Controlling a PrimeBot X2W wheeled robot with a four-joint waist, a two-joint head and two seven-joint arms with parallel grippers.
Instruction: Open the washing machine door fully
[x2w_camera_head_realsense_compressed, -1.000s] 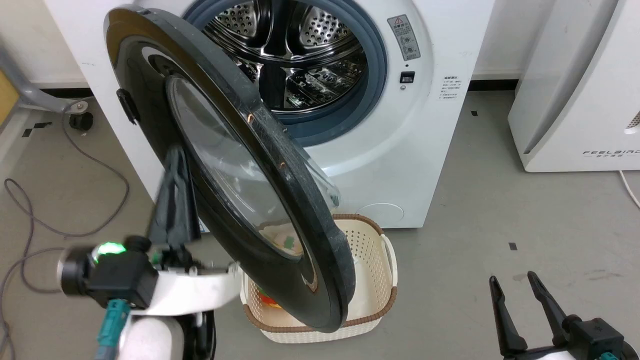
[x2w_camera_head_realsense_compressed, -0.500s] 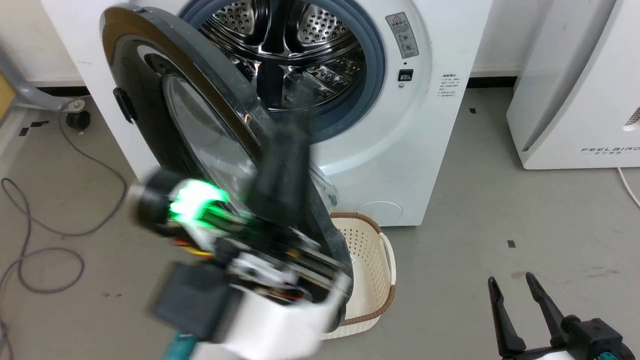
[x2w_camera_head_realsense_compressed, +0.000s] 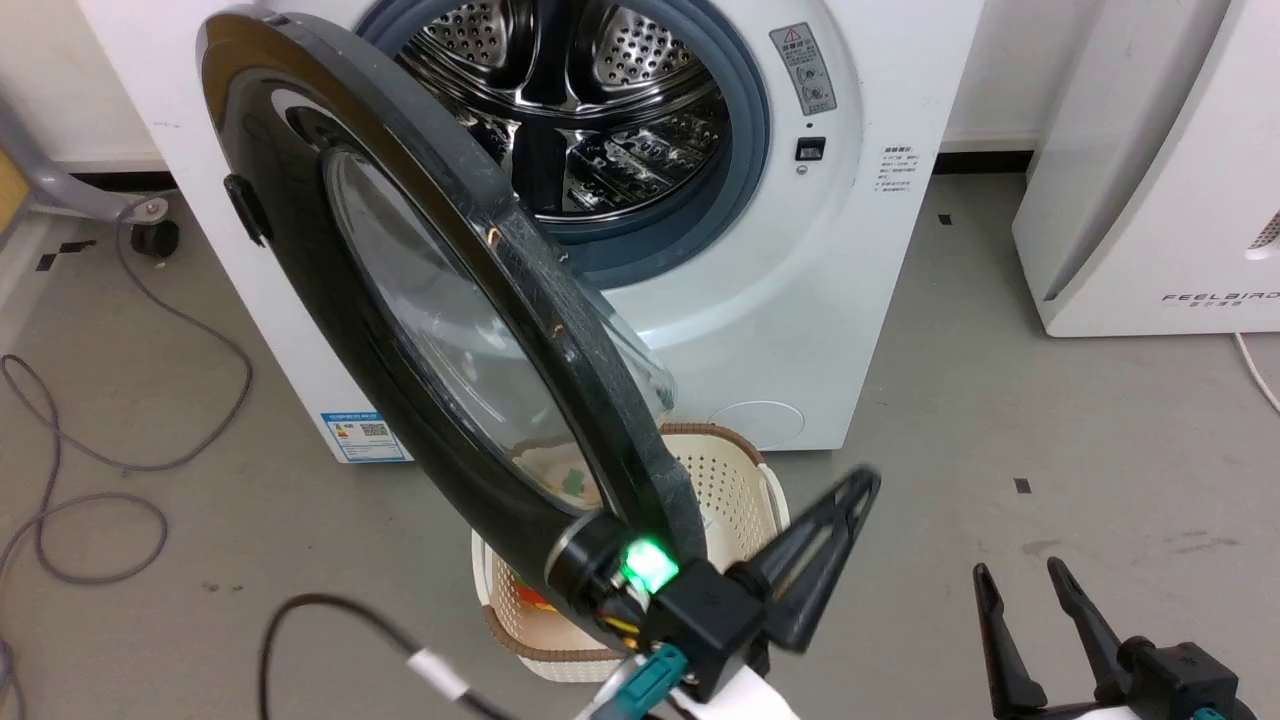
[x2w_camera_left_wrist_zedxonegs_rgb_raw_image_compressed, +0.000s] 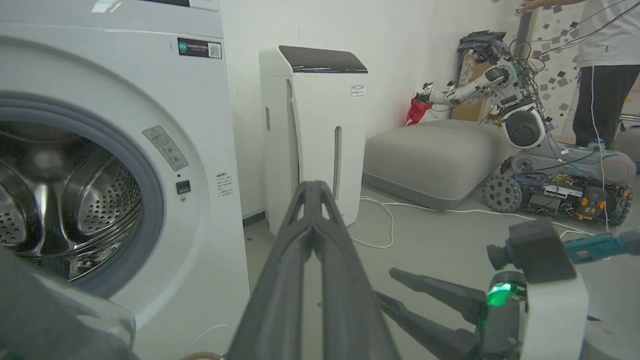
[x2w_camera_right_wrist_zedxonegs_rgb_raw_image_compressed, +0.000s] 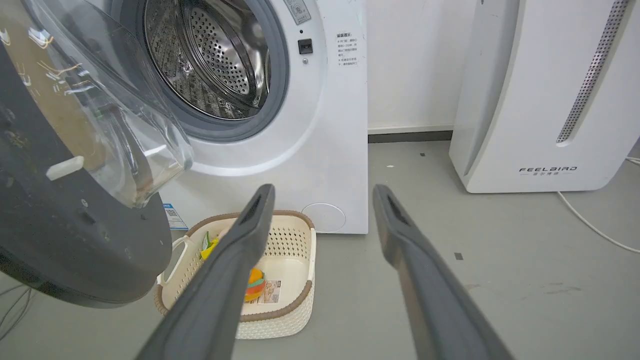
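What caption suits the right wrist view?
Open right gripper faces the washing machine, door standing open, basket in front.

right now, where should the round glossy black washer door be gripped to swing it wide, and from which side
Probably the thick rim of the round glossy black door, at its free edge nearest the camera. Come from the side facing the perforated steel drum: the outer face is smooth and the clear bowl bulges at centre, so only the rim offers purchase.

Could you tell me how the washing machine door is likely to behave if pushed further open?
The washing machine door looks rigid and should swing as one piece, not flex. Its glossy black rim is probably slippery to push against. The bulging glass bowl suggests noticeable weight.
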